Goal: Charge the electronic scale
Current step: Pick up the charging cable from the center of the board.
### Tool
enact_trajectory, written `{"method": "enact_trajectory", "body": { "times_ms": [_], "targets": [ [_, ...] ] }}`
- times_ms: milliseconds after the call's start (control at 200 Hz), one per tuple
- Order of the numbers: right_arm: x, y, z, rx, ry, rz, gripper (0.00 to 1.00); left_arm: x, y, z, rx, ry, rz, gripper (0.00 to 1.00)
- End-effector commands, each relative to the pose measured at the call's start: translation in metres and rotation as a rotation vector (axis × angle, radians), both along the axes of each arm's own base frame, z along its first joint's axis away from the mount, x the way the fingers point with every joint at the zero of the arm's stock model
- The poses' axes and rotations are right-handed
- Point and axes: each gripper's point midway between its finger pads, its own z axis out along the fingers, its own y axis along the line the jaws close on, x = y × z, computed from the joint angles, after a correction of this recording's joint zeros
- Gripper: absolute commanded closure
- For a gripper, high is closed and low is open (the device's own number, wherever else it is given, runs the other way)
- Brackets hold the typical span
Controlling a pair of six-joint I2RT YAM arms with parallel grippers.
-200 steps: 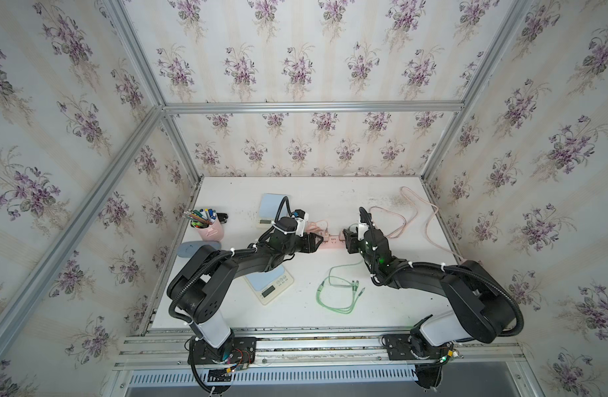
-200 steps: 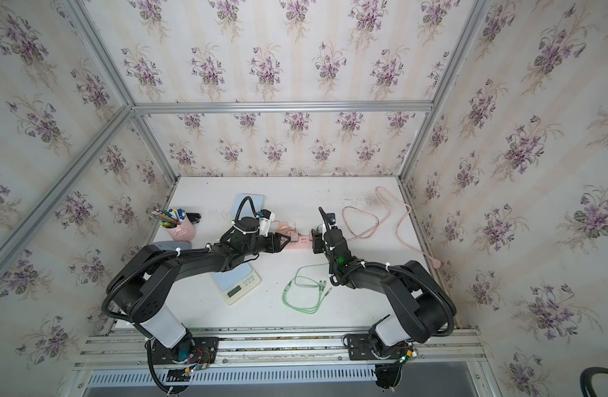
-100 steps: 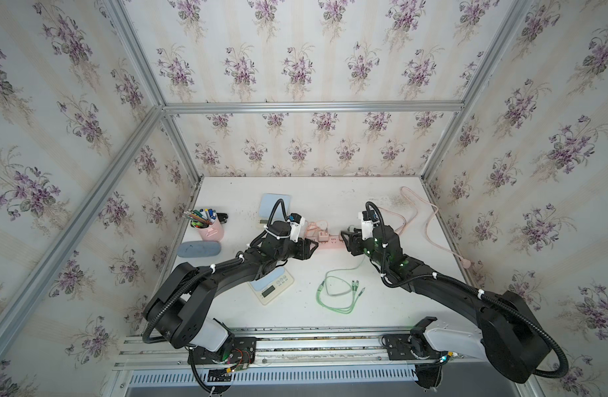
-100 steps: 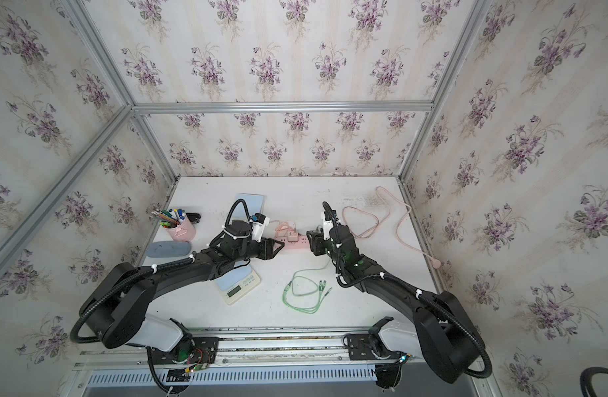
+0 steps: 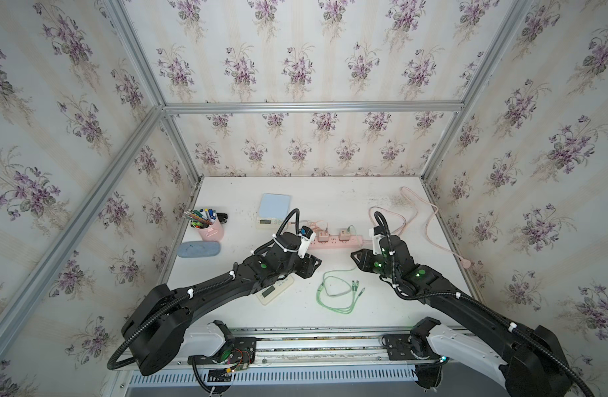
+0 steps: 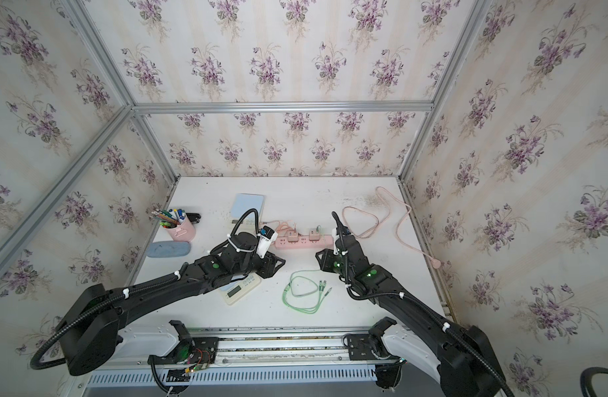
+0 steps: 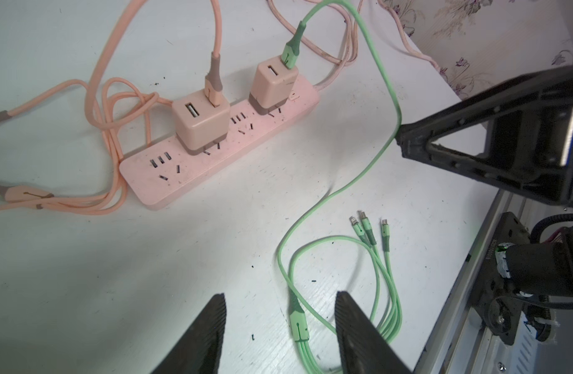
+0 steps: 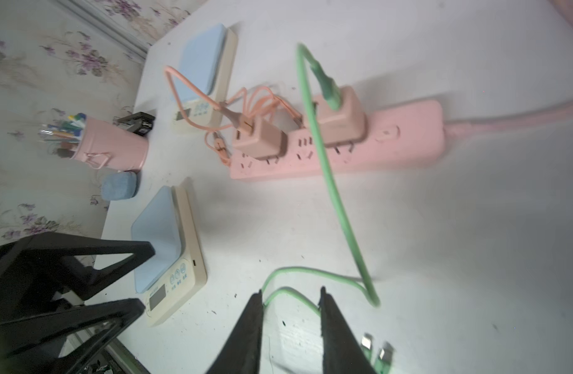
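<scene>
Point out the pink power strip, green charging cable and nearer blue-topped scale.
Pink power strip (image 7: 194, 175): left wrist view, top face.
Green charging cable (image 7: 298, 326): left wrist view, splitter.
Nearer blue-topped scale (image 8: 155, 239): right wrist view, platform.

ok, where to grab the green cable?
Take the green cable by the lone plug's boot, just behind its tip, from above, pincer across the lead. The tips lie flat and that one sits apart, so it can probably be pinched alone.

Power strip (image 5: 330, 243) mid-table; cable coil (image 7: 298, 323) before it, near scale (image 5: 274, 294) left of coil, far scale (image 5: 275, 206) behind strip
</scene>
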Motion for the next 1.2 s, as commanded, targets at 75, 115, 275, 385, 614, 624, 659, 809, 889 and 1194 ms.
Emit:
{"method": "enact_trajectory", "body": {
  "times_ms": [75, 115, 275, 385, 614, 624, 659, 809, 889, 1194],
  "targets": [
    [-0.040, -0.016, -0.046, -0.082, 0.238, -0.100, 0.83, -0.002, -0.001, -0.012, 0.064, 0.008, -0.002, 0.44],
    [-0.043, -0.015, -0.053, -0.102, 0.260, -0.098, 0.81, -0.002, -0.002, -0.015, 0.068, 0.013, -0.005, 0.44],
    [-0.047, -0.017, -0.075, -0.191, 0.339, -0.111, 0.77, -0.004, -0.004, -0.020, 0.075, 0.027, -0.015, 0.44],
    [-0.045, -0.015, -0.081, -0.200, 0.349, -0.106, 0.78, -0.006, -0.003, -0.021, 0.078, 0.029, -0.015, 0.44],
    [-0.045, -0.012, -0.085, -0.231, 0.363, -0.094, 0.75, -0.007, -0.002, -0.027, 0.090, 0.039, -0.015, 0.44],
    [-0.046, -0.012, -0.085, -0.235, 0.364, -0.096, 0.75, -0.007, -0.002, -0.027, 0.091, 0.038, -0.016, 0.44],
    [-0.046, -0.014, -0.086, -0.252, 0.367, -0.101, 0.75, -0.007, -0.002, -0.028, 0.092, 0.041, -0.015, 0.44],
    [-0.050, -0.019, -0.094, -0.346, 0.385, -0.098, 0.75, -0.006, -0.004, -0.029, 0.091, 0.045, -0.015, 0.44],
    [-0.051, -0.016, -0.098, -0.367, 0.393, -0.085, 0.74, -0.005, -0.004, -0.029, 0.089, 0.045, -0.014, 0.44],
    [-0.060, -0.028, -0.118, -0.519, 0.453, -0.075, 0.79, -0.007, -0.002, -0.028, 0.089, 0.041, -0.013, 0.44]
  ]
}}
